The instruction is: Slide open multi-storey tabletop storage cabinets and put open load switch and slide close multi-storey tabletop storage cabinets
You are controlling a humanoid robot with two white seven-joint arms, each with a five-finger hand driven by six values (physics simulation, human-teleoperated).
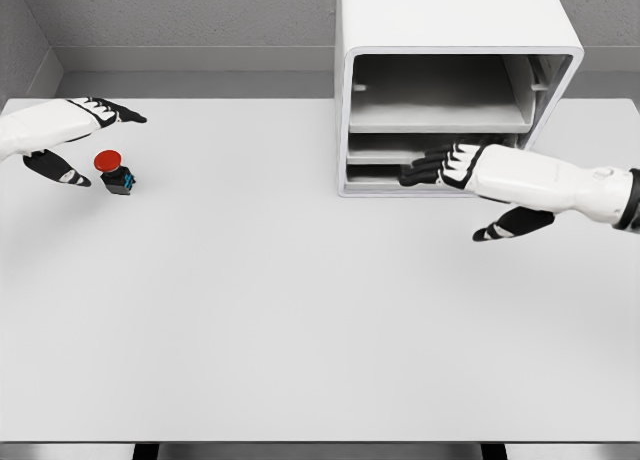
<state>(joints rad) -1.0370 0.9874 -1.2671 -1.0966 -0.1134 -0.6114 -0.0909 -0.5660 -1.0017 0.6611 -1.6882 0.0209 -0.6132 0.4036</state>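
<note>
two white arms, both five-finger hands spread

the white left arm with its black-fingered left hand (72,140) enters at nine o'clock, high on the left edge, forearm running toward three o'clock; its fingers are spread, the upper ones stretched straight out toward three o'clock, the thumb dropped toward five o'clock, nothing between them. the white right arm with its black-fingered right hand (470,185) enters at three o'clock, forearm slanting toward ten o'clock; the fingers reach flat toward nine o'clock, the thumb hangs apart toward seven o'clock, gripping nothing visible.
</note>
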